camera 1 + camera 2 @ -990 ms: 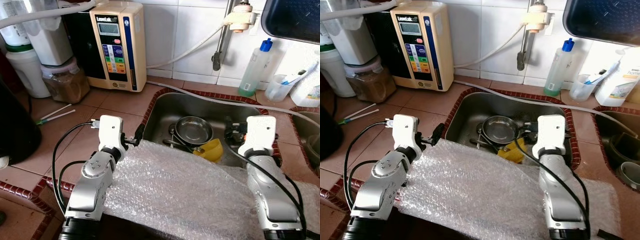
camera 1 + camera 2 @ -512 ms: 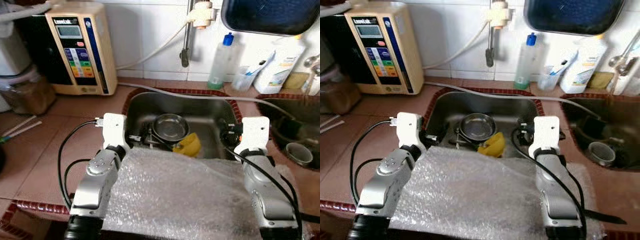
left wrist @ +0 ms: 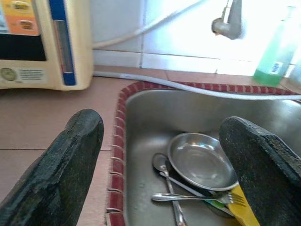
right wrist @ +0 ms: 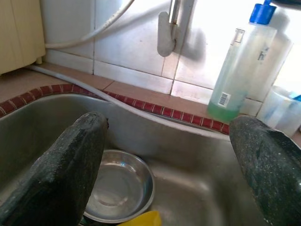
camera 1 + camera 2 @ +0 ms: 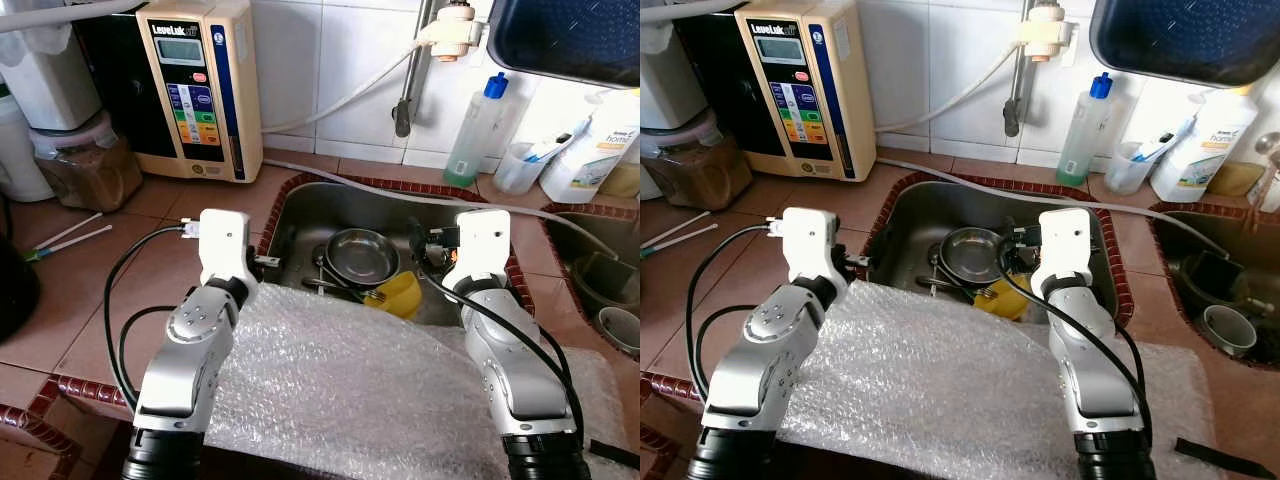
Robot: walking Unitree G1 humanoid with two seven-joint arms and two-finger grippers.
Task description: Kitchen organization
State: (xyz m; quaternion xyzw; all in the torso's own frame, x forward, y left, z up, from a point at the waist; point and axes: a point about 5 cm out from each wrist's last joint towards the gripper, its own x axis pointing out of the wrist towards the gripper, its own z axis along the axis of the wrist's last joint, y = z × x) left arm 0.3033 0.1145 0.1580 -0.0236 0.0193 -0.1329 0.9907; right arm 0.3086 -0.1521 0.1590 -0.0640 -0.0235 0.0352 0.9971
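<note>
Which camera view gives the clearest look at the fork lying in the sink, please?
The left wrist view: the fork lies in plain sight with its tines toward the yellow cup, just in front of the steel bowl. In the left and right eye views it is small and thin. The right wrist view looks over the bowl instead.

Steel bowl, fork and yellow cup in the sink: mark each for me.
steel bowl (image 5: 361, 256), left eye view, inner bottom.
fork (image 3: 197, 197), left wrist view, middle of the handle.
yellow cup (image 5: 402, 297), left eye view, outer wall.
</note>
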